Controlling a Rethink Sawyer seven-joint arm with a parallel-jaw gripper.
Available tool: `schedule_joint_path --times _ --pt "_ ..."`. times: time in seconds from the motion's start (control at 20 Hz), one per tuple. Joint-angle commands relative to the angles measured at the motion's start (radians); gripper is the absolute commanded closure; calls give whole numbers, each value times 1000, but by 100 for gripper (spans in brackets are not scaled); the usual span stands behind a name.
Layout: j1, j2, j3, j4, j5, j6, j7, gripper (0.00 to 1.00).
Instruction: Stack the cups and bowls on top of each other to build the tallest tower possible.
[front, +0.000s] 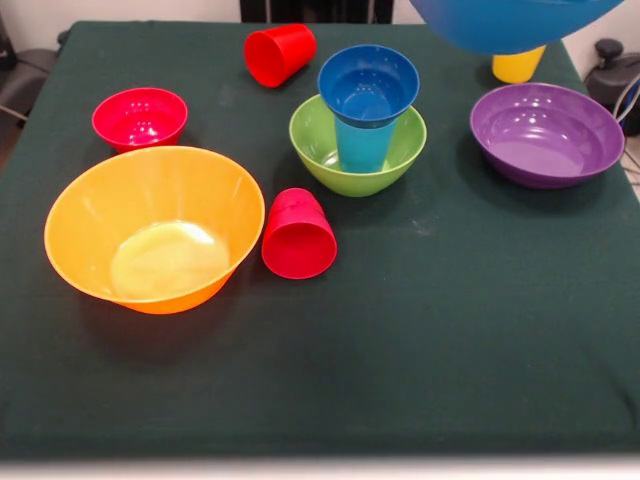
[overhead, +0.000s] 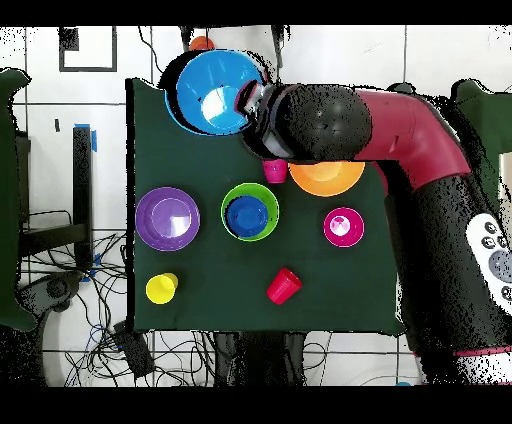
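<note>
The gripper (overhead: 243, 98) grasps the rim of the raised medium blue bowl (overhead: 212, 92), which hangs off its tip.

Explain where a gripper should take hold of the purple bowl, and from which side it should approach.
Take the purple bowl by its rim, one finger inside the wall and one outside, coming straight down. It stands upright, mouth open, apart from the rest, and looks too wide to span. The gripper holds the medium blue bowl, so that goes down first.
</note>
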Motion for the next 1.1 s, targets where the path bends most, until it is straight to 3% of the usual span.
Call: schedule_joint_path --times 0.05,1.1 --pt "6 34 -50 52 -36 21 -70 100" --pt "-33 84 -41 89 -104 -68 -118 100"
